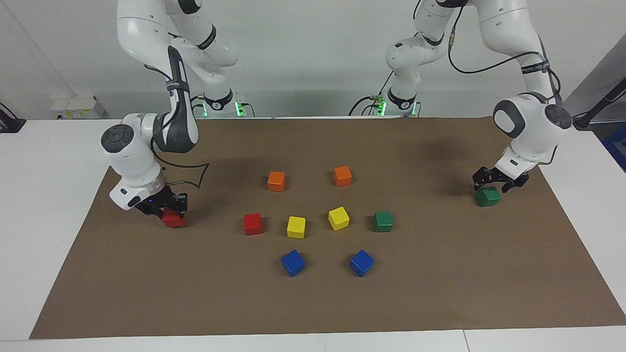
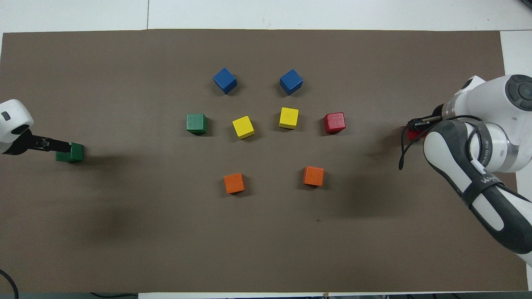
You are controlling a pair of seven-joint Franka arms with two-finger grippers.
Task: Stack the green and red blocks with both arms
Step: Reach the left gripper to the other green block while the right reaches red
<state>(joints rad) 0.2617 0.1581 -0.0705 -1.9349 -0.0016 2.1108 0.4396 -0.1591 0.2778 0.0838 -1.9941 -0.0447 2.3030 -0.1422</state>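
Note:
Two dark green and two bright red cubes lie on the brown mat (image 1: 440, 303). My left gripper (image 1: 495, 185) is open just over the top of a green block (image 1: 488, 197) at the left arm's end of the mat; both show in the overhead view, gripper (image 2: 58, 145) and block (image 2: 72, 153). My right gripper (image 1: 170, 208) is down on a red block (image 1: 173, 220) at the right arm's end, which it partly covers (image 2: 411, 134). A second red block (image 1: 253, 224) and a second green block (image 1: 383, 221) sit in the middle row.
Between the middle red and green blocks lie two yellow cubes (image 1: 296, 227) (image 1: 338, 218). Two orange cubes (image 1: 276, 181) (image 1: 342, 176) lie nearer to the robots, two blue cubes (image 1: 293, 262) (image 1: 361, 262) farther from them.

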